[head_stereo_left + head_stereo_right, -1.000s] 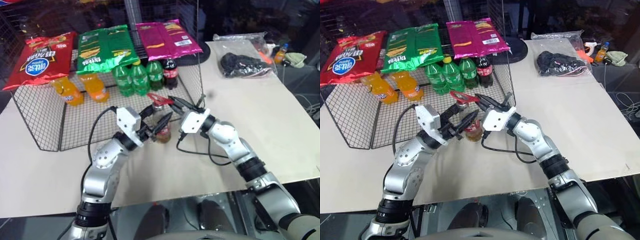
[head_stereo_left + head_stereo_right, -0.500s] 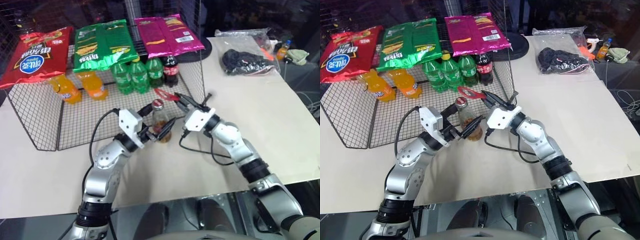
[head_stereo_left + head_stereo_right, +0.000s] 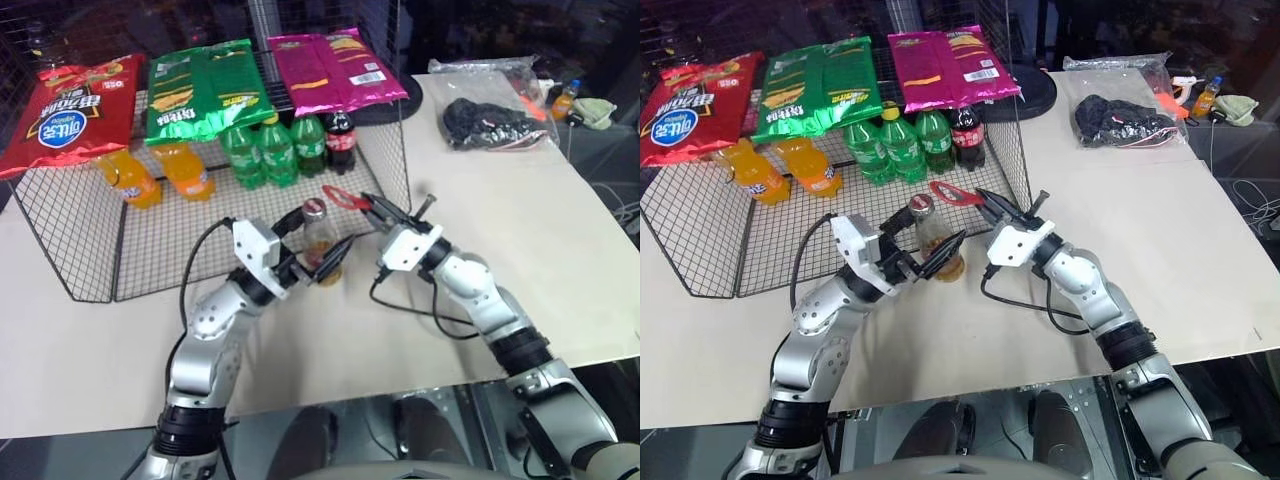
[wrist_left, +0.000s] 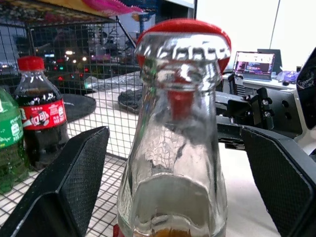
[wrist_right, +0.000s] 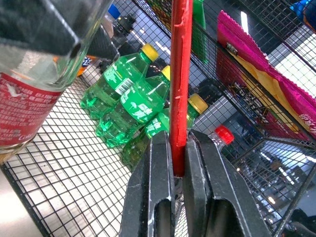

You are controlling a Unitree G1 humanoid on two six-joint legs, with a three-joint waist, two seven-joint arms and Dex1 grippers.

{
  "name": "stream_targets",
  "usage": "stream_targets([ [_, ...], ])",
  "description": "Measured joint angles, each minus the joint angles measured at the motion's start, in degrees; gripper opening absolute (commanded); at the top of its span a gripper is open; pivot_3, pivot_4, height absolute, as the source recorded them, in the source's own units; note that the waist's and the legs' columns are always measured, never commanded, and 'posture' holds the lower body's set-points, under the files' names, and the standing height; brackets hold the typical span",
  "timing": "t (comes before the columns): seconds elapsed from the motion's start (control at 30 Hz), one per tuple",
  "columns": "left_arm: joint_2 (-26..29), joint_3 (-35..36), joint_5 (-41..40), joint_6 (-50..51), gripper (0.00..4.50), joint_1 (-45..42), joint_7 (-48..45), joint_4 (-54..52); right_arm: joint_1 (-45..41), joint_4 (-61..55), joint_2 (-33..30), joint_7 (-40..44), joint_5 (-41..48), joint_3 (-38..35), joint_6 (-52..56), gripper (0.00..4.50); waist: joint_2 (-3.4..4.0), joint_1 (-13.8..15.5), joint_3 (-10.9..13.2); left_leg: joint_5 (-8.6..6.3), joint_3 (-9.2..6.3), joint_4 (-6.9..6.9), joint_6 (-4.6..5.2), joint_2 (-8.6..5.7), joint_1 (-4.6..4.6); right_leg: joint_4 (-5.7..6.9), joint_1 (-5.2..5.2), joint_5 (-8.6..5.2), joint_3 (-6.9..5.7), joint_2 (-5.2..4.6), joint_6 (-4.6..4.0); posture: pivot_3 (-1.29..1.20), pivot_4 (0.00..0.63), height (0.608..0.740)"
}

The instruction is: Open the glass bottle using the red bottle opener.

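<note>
Head views
Glass bottle (image 3: 318, 243): upright on the tabletop (image 3: 560, 230), just in front of the wire rack (image 3: 110, 255); red cap on, amber liquid low inside.
Left pincer (image 3: 318, 245): apart, one black finger on each side of the bottle; whether either touches the glass I cannot tell.
Red bottle opener (image 3: 341, 197): in the air, just to the right of the bottle's cap and about level with it, apart from the cap.
Right pincer (image 3: 379, 210): clamped on the opener's handle, the rounded head pointing toward the bottle.
Rack contents: orange soda bottles (image 3: 160, 176), green soda bottles (image 3: 262, 152) and a dark cola bottle (image 3: 340, 142) in a row; snack bags (image 3: 205, 90) in red, green and magenta lie on top.
Far corner of tabletop: a clear bag with dark contents (image 3: 490, 122).

Left wrist view
Glass bottle (image 4: 175, 163): its neck and shoulder stand between the two black fingers (image 4: 64, 190), with a gap visible on each side.
Cap (image 4: 185, 32): red, seated on the mouth.
Behind: the cola bottle (image 4: 42, 113) inside the rack mesh; part of the right arm's black hardware (image 4: 256, 111).

Right wrist view
Right pincer (image 5: 178, 163): fingers together on the opener (image 5: 180, 79), which is seen edge-on, rising straight up from between them.
Glass bottle (image 5: 34, 94): near the opener, its red label showing, one left finger (image 5: 39, 22) in front of its upper part.
Beyond: green bottles (image 5: 128, 106) on the mesh floor of the rack.
</note>
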Motion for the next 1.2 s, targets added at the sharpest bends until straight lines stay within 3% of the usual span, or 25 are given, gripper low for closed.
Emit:
stream_targets([
  [0.47, 0.8, 1.2, 0.9, 2.1, 4.38, 1.0, 4.4, -2.8, 0.5, -0.3, -0.2, 0.0, 0.3, 0.0, 0.0, 0.00, 0.00, 0.0, 0.0, 0.00, 0.01, 0.02, 0.00, 0.00, 0.01, 0.04, 0.00, 0.00, 0.01, 0.01, 0.00, 0.00, 0.150, 0.740],
  [1.2, 3.3, 2.0, -2.5, 5.0, 4.38, 3.9, 2.6, -6.4, 0.5, -0.3, -0.2, 0.0, 0.4, -0.1, 0.3, 0.00, 0.00, 0.0, 0.0, 0.00, 0.02, 0.03, 0.00, 0.00, 0.03, 0.08, 0.01, 0.00, 0.02, 0.02, 0.00, 0.00, 0.150, 0.740],
])
